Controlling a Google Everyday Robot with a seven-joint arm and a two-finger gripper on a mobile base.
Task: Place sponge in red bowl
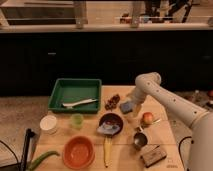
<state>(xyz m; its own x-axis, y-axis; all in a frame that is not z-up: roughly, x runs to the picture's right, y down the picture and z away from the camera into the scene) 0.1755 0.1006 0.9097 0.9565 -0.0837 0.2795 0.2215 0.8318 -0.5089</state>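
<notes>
The sponge (126, 107), a small blue-grey block, lies on the wooden table right of centre. My gripper (133, 103) hangs at the end of the white arm and is down right at the sponge, at its right side. I cannot tell whether it holds the sponge. The red bowl (78, 151) sits empty at the table's front left, well away from the gripper.
A dark maroon bowl (111, 121) stands between the sponge and the red bowl. An apple (148, 118), a metal cup (139, 139), a brown block (153, 155), a banana (106, 152), a green tray (75, 94), a green cup (76, 120) and a white cup (48, 123) share the table.
</notes>
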